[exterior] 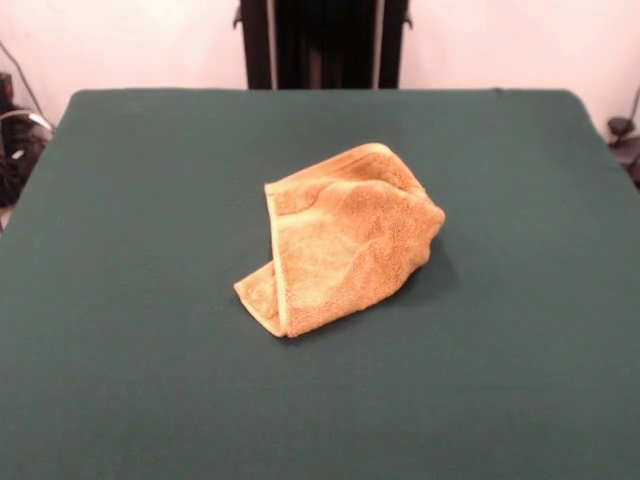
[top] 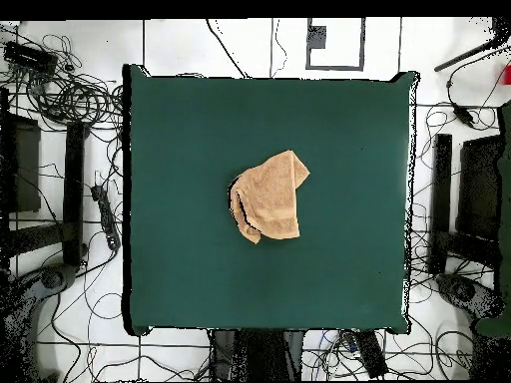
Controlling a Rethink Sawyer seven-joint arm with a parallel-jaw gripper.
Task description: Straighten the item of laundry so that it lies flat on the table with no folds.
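The orange-tan terry towel (exterior: 340, 240) lies crumpled and folded over itself near the middle of the dark green table (exterior: 130, 200). A hemmed edge runs down its left side in the front view, and a lower corner is tucked under. In the overhead view the towel (top: 269, 196) sits just above the centre of the table (top: 180, 130), bunched into a rough wedge. No label shows. The gripper is not in either view; only the black pedestal (exterior: 322, 42) stands at the table's far side.
Cables and dark equipment lie on the floor left (top: 70, 180) and right (top: 459, 199) of the table in the overhead view. Bare green cloth surrounds the towel on all sides.
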